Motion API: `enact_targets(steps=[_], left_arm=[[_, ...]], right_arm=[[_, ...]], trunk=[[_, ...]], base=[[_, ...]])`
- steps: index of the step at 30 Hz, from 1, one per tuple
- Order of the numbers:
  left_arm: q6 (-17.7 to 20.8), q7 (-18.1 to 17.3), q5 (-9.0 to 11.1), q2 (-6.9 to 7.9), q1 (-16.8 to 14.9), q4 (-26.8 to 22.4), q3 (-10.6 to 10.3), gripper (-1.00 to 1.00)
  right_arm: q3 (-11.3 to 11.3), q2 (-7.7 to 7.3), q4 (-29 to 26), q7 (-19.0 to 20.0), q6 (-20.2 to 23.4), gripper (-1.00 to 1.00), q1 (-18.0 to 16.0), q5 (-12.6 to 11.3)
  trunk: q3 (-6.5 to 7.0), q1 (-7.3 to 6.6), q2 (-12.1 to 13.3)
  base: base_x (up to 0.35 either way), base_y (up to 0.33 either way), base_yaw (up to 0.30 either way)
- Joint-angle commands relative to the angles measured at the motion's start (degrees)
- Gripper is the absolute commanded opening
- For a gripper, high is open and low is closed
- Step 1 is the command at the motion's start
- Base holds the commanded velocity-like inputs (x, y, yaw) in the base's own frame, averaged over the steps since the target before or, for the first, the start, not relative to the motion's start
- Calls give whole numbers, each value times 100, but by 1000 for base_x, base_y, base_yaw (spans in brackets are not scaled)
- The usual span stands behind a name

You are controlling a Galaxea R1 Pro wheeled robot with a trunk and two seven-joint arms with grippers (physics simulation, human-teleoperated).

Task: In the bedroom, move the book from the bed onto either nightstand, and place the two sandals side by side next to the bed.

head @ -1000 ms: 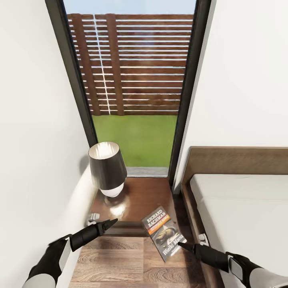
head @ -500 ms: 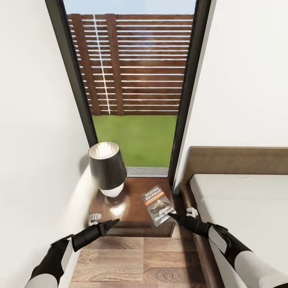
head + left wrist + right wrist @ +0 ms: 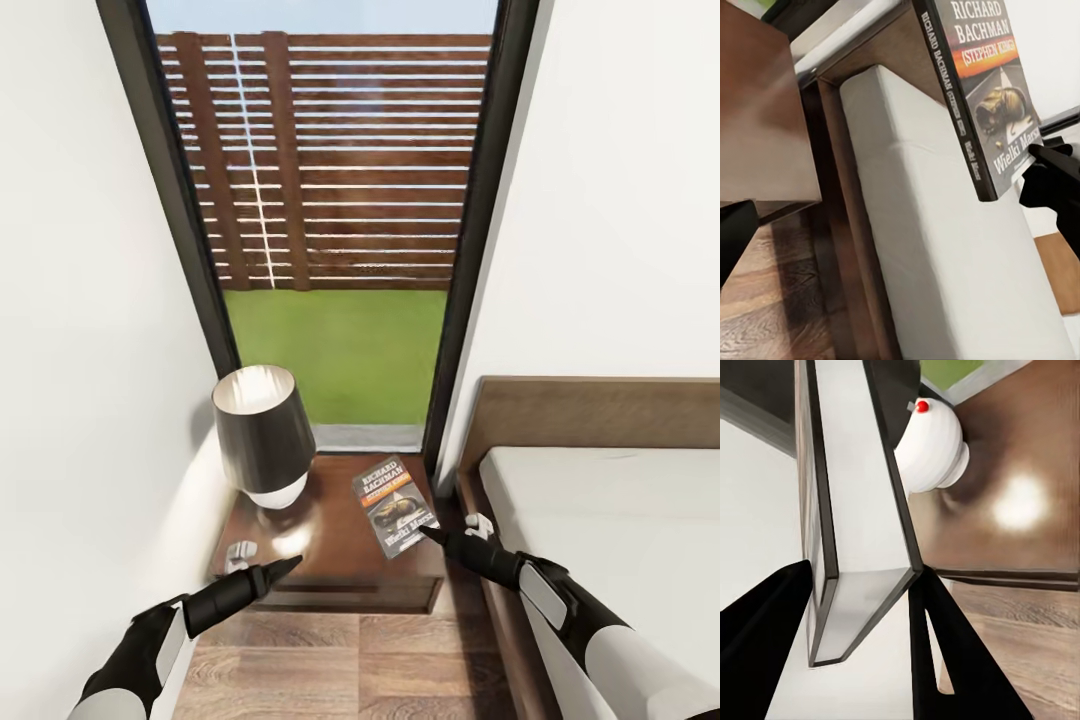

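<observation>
Dark lamp (image 3: 258, 432) crowds nightstand (image 3: 330, 575) left; your right gripper (image 3: 432, 537) jaws clamp book (image 3: 394, 504), long axis toward window; left gripper (image 3: 285, 566) jaws unclear.

Book (image 3: 982, 82) held up on edge, cover facing out, white "RICHARD BACHMAN" lettering above an orange band and a dark picture. Pinched at its lower corner by the black right gripper (image 3: 1039, 161) at about 3 o'clock. Behind it, pale mattress of the bed (image 3: 945, 247) running from 12 toward 5 o'clock, dark wooden frame alongside. Glossy brown nightstand (image 3: 757, 127) at 9 o'clock. Wood-plank floor (image 3: 772, 307) at 7 o'clock. One black fingertip (image 3: 733, 232) of the left gripper at the edge, near 8 o'clock.
</observation>
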Motion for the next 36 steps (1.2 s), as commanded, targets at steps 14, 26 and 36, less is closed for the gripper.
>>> enact_targets(steps=[14, 26, 36], left_arm=[[50, -37, -56, -68, -7, 11, 37, 100], [50, -37, -43, -69, -9, 7, 49, 100], [50, -37, -44, -69, -8, 11, 50, 100]], right_arm=[[21, -5, -5, -1, 51, -100, -4, -68], [21, -5, -4, -2, 51, -100, -4, -68], [21, -5, -4, -6, 51, -100, -4, -68]], trunk=[[-7, 3, -5], [-7, 3, -5], [-186, 223, -406]], base=[[157, 0, 0], [18, 0, 0], [0, 0, 0]])
